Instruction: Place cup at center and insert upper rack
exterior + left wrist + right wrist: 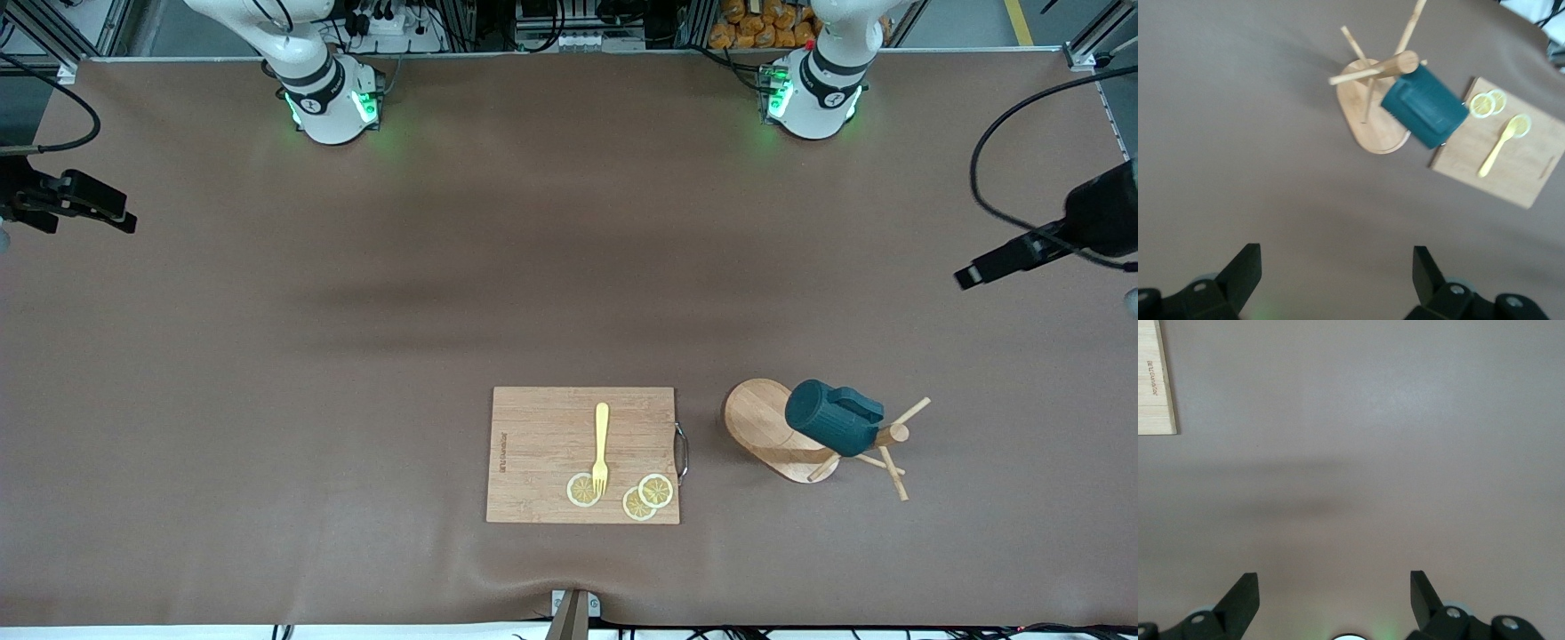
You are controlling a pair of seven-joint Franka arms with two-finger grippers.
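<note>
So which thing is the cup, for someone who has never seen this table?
Start at the wooden cutting board; toward the left arm's end of the table stands a wooden mug tree. The cup hangs on it, the only dark teal thing there.

Table (267,400): cutting board (542,462), upper rack (765,427).

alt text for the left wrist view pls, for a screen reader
A dark teal mug hangs on a peg of a wooden mug tree standing on a brown table. Beside it lies a wooden cutting board holding a yellow fork and lemon slices. The left tool hangs open above bare table.
</note>
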